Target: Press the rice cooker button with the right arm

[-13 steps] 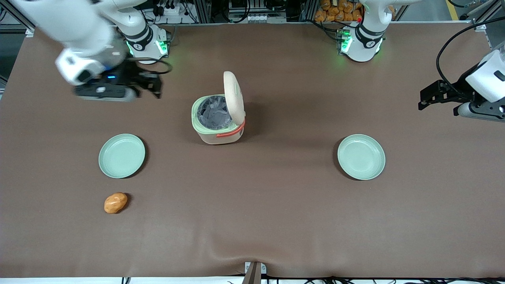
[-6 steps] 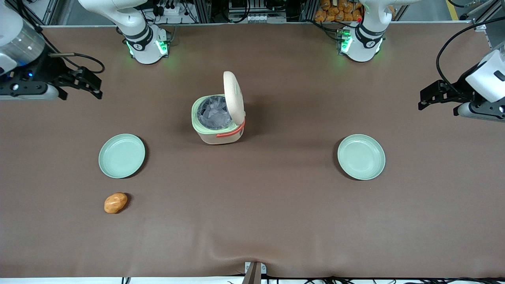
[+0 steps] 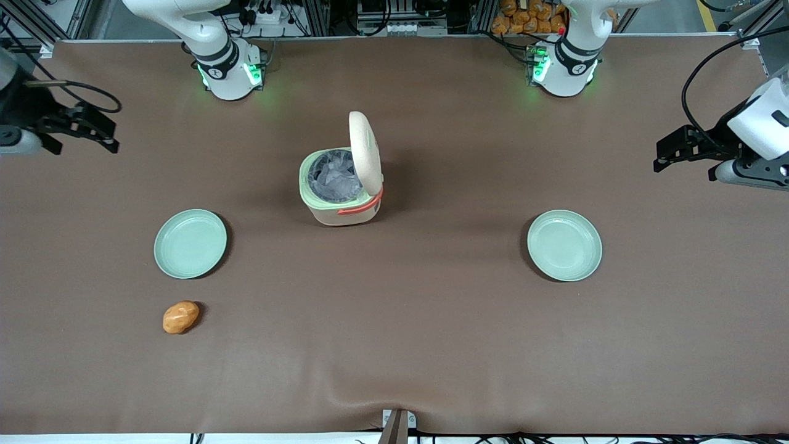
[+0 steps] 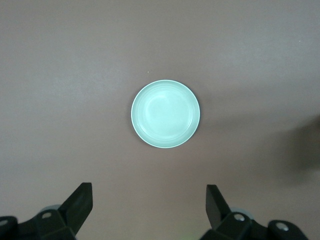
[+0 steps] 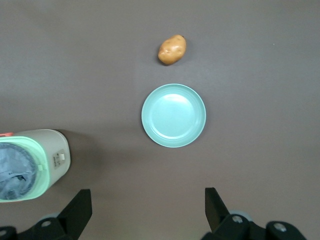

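The rice cooker point(image 3: 341, 185) lid is up, so I hold my end effector point(image 3: 92, 131) spread wide, empty, near the bench point(image 3: 431, 345) edge toward the working arm's end, well away.

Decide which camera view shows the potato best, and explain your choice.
The right wrist view: the potato appears large, unobstructed, beside the green plate. The front view shows it smaller; the left wrist view lacks it. The open tool hangs at the working arm's end.
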Robot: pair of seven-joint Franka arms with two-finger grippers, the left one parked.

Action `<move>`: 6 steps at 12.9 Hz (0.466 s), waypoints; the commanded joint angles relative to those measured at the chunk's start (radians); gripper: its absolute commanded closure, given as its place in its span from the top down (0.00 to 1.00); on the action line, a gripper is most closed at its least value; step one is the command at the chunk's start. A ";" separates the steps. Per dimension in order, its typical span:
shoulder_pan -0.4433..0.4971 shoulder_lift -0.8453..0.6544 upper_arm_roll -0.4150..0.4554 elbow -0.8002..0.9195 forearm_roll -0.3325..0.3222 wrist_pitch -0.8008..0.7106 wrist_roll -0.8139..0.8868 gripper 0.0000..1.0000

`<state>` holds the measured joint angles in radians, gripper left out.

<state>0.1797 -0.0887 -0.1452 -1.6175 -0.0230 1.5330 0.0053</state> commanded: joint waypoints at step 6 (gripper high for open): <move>-0.014 -0.020 -0.025 -0.005 0.005 -0.008 -0.044 1.00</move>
<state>0.1735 -0.0891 -0.1712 -1.6175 -0.0225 1.5324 -0.0243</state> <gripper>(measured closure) 0.000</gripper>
